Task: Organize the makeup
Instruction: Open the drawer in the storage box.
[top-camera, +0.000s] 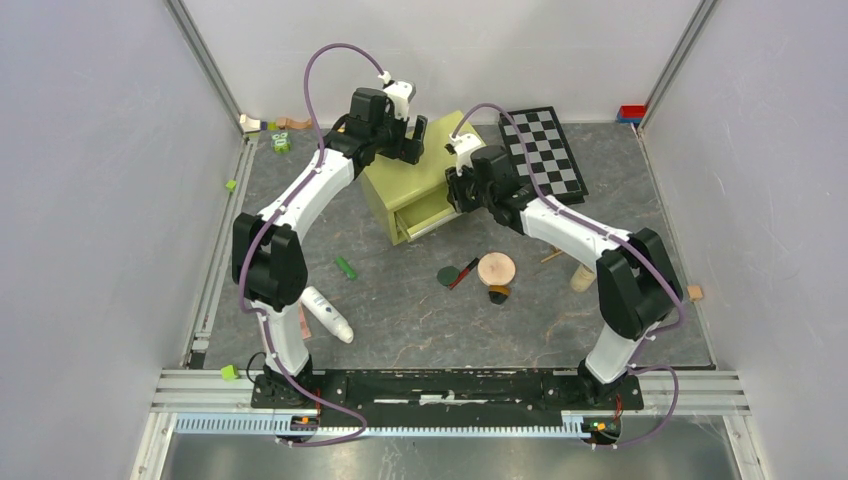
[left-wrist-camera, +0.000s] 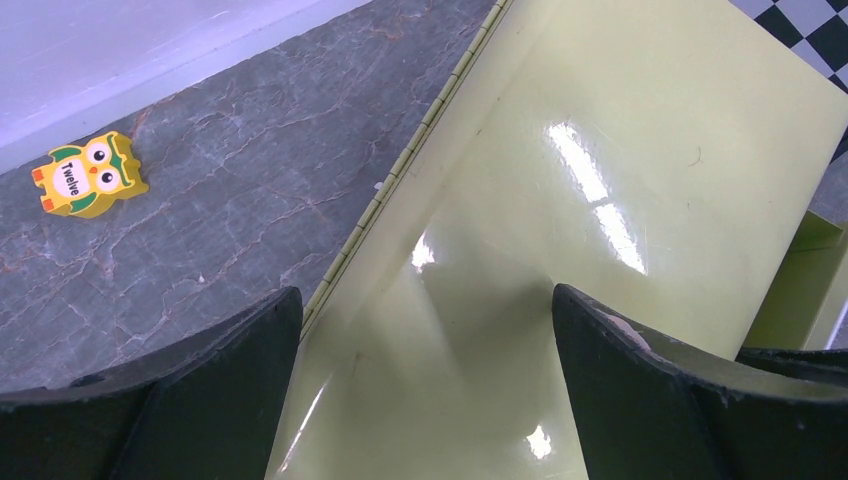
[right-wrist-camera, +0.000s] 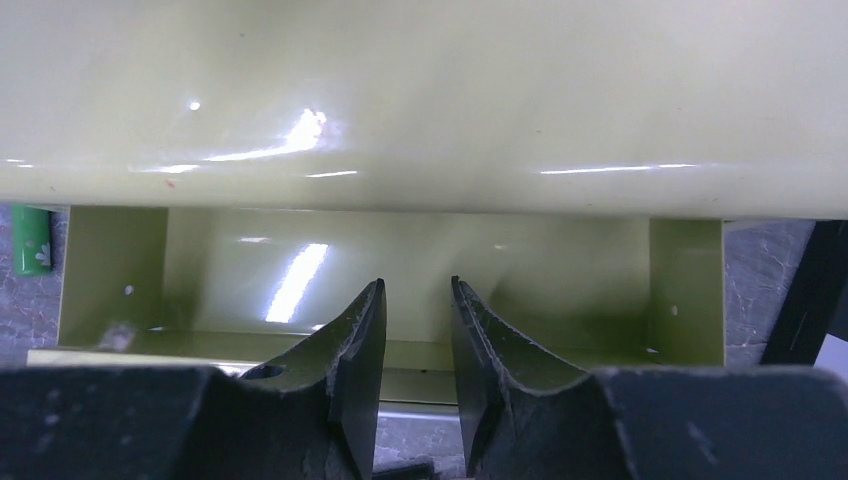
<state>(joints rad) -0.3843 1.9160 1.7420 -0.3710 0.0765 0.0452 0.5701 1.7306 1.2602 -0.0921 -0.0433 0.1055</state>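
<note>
Makeup (top-camera: 496, 268) loose on surface (top-camera: 400, 310), white tube (top-camera: 328, 315) included; drawer (right-wrist-camera: 250, 270) open, apparently empty, so nearly all left. Left gripper (left-wrist-camera: 425, 300) spread wide over box (left-wrist-camera: 600, 150); right gripper (right-wrist-camera: 417, 300) narrowly parted at drawer, holding nothing.

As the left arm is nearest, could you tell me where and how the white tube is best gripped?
Probably mid-body, from straight above: the white tube lies flat and slantwise on the table, so the jaws should turn square to its long axis and close across its narrow width.
</note>
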